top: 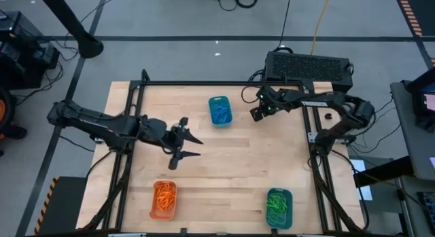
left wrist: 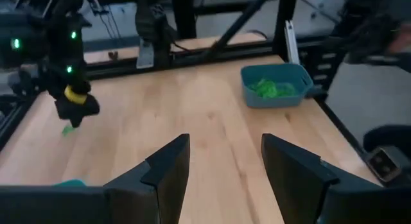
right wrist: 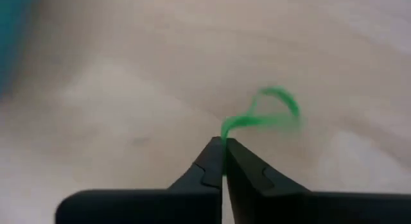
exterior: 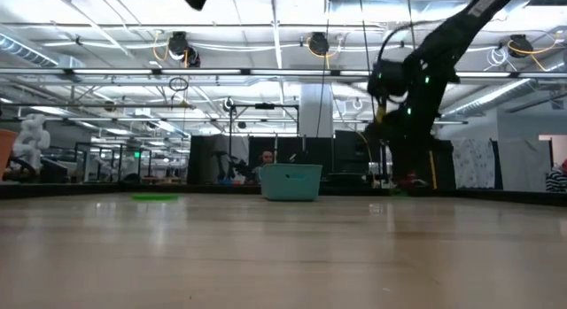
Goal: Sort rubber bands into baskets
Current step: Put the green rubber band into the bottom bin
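Observation:
My right gripper [right wrist: 223, 144] is shut on a green rubber band [right wrist: 270, 108] above the far right part of the table, just right of the teal basket of blue bands [top: 219, 110]. It also shows in the high view [top: 258, 113] and in the left wrist view [left wrist: 74, 112], with the green band [left wrist: 69, 129] below it. My left gripper [top: 190, 147] is open and empty over the table's left middle. An orange basket of orange bands [top: 164, 198] stands at the near left. A teal basket of green bands [top: 279, 206] stands at the near right. My right gripper pinches the green band at one spot of its loop [right wrist: 225, 131], between the very ends of its two shut fingers. The rest of the loop curls out beyond the fingertips. Whether the band still touches the table, I cannot tell.
Black frame rails [top: 204, 83] run along the table's edges. A black box [top: 309, 67] sits behind the far right corner. Bare wood lies between the three baskets.

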Tool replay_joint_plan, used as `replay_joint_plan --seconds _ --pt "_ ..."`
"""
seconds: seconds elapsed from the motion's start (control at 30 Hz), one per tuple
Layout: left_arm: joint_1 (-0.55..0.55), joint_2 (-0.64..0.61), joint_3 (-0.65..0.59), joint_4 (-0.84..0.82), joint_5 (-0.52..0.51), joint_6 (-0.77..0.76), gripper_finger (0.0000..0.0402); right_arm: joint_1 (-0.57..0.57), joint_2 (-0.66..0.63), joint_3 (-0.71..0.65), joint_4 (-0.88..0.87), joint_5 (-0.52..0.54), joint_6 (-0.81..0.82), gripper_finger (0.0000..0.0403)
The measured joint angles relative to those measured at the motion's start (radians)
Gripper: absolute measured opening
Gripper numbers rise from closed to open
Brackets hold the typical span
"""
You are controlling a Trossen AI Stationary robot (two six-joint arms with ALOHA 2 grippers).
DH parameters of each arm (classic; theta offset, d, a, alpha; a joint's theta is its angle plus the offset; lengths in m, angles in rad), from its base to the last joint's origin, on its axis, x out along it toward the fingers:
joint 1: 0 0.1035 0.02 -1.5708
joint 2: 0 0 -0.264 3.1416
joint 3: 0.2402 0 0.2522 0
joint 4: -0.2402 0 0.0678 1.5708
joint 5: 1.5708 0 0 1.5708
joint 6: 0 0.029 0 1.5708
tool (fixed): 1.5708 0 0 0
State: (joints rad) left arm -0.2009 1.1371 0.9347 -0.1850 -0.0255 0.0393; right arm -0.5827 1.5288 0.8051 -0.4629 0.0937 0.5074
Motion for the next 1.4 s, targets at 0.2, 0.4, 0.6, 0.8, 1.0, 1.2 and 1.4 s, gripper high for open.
replay_joint_plan --seconds 0.2,0.4,0.6,0.8,1.0,1.2,1.4 --pt "-0.011 0.010 -0.241 0.415 -0.058 0.001 0.0200 0.168 -0.162 0.000 0.021 -0.286 -0.012 0.0001" --pt "0.003 0.150 -0.287 0.642 -0.081 0.000 0.0200 0.379 -0.240 0.001 0.243 -0.388 0.077 0.0001" --pt "0.036 0.308 -0.215 0.649 -0.095 0.056 0.0200 0.510 -0.233 0.003 0.404 -0.357 0.146 0.0000" --pt "0.035 0.379 -0.157 0.656 -0.168 0.191 0.0200 0.574 -0.203 0.003 0.450 -0.324 0.192 0.0000" --pt "0.035 0.426 -0.110 0.653 -0.167 0.239 0.0200 0.598 -0.177 0.003 0.521 -0.321 0.196 0.0000" --pt "0.035 0.459 -0.082 0.656 -0.150 0.257 0.0200 0.599 -0.173 0.003 0.554 -0.290 0.191 0.0000" --pt "0.044 0.461 -0.078 0.659 -0.162 0.256 0.0200 0.599 -0.173 0.003 0.566 -0.302 0.190 0.0000"
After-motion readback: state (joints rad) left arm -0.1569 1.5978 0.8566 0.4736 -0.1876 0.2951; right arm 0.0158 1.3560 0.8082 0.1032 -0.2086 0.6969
